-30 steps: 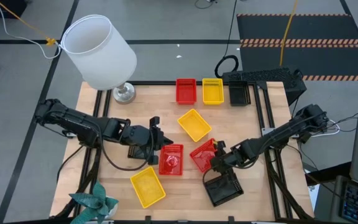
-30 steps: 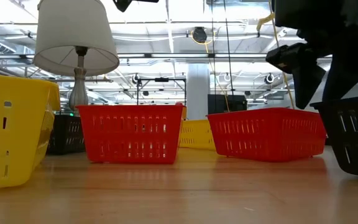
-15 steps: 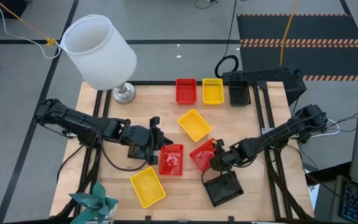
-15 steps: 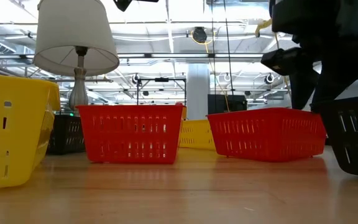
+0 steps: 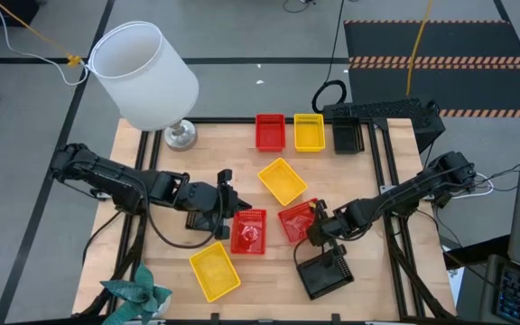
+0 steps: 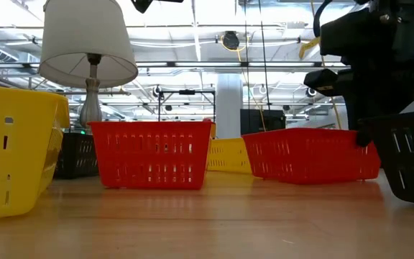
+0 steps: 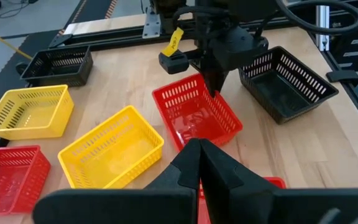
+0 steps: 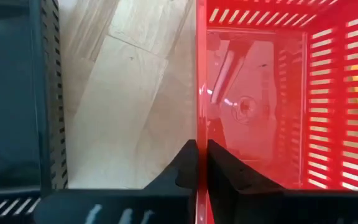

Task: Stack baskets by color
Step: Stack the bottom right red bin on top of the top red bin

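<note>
**A:** How far are we with the sorting?

**B:** Not far, we think. At the far edge of the table (image 5: 152,144) three baskets stand in a row: the far red basket (image 5: 270,131), the far yellow basket (image 5: 309,132) and the far black basket (image 5: 347,136). Whether something is already nested inside them, we cannot tell from above.

**A:** And the others?

**B:** They lie loose. The middle yellow basket (image 5: 282,181) is alone in the centre, the near yellow basket (image 5: 214,270) is close to the front edge, and the near black basket (image 5: 324,273) is at the front on the right. One more black basket (image 5: 198,219) is half hidden under the left arm. Two red ones sit side by side in the middle.

**A:** What are our grippers doing?

**B:** The right gripper (image 5: 319,230) has its jaws closed on the wall of the tilted red basket (image 5: 296,222); in the right wrist view the two fingers pinch the red rim between them, and in the low view this basket looks slightly lifted at one side. The left gripper (image 5: 230,213) has its fingers pressed together, holding nothing, high above the flat red basket (image 5: 249,231).

**A:** So what is left?

**B:** Almost everything, in our judgement. The gripped red one must go to the red at the far edge, then the second red, two yellows and the blacks.
</note>
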Controlling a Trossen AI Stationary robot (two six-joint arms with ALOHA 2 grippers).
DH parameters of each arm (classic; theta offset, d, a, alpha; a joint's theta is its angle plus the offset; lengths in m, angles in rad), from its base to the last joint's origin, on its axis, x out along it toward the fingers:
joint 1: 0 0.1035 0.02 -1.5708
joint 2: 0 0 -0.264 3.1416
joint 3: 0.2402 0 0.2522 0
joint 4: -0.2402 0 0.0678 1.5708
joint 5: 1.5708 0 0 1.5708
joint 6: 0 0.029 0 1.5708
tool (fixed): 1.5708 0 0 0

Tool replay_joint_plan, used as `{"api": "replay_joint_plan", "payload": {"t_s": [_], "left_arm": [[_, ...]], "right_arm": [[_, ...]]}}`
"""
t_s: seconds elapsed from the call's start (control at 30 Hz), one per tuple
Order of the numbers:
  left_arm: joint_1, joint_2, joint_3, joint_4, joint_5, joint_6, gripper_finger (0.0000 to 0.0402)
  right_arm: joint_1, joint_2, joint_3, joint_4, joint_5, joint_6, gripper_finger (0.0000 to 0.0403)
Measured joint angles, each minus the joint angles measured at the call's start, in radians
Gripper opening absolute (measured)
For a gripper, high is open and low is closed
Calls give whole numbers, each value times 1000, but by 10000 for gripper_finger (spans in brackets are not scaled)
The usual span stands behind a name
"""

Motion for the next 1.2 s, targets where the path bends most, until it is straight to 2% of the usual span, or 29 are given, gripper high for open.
{"api": "replay_joint_plan", "payload": {"t_s": [0.33,0.43,0.6,0.8,1.03,1.2], "left_arm": [[-10,35,0,93,-3,87,15],[-17,65,1,124,-1,108,37],[-23,93,0,153,4,108,103],[-58,120,0,238,60,161,172],[-102,184,16,341,61,222,203],[-111,277,120,289,61,230,201]], "right_arm": [[26,-62,0,-9,0,-31,6],[42,-94,0,-15,0,-36,7],[70,-154,0,-16,2,-51,8],[84,-224,0,-18,6,-109,8],[85,-260,0,-13,7,-186,8],[85,-261,0,15,8,-244,8]]}}
